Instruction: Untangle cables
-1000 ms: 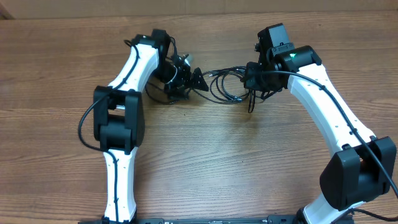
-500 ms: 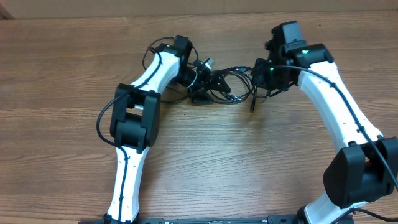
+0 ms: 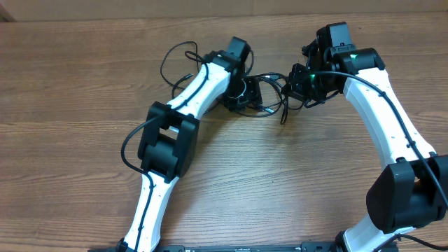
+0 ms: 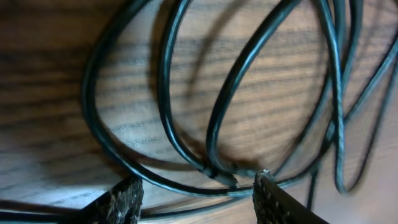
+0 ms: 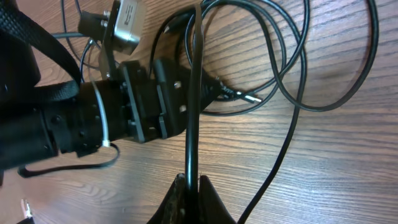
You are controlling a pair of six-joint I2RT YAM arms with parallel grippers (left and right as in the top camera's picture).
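Thin black cables (image 3: 264,92) lie in tangled loops on the wooden table between my two grippers. My left gripper (image 3: 245,93) is down over the left side of the tangle, open, its two fingertips (image 4: 196,193) astride several loops (image 4: 186,118) and a small plug end (image 4: 227,177). My right gripper (image 3: 292,82) is shut on one cable strand (image 5: 191,93), which runs straight out from its jaws (image 5: 189,183). More loops (image 5: 298,56) and a plug tip (image 5: 249,96) lie beyond. One cable loop hangs down toward the front (image 3: 283,115).
The left arm's own black cable arcs over the table behind it (image 3: 168,59). The left wrist's body and camera (image 5: 112,99) sit close to the right gripper's held strand. The wooden table (image 3: 280,182) stretches toward the front.
My left arm has swung to the right, from left of the tangle to right over it. My right gripper has stayed about where it was, still holding its strand.
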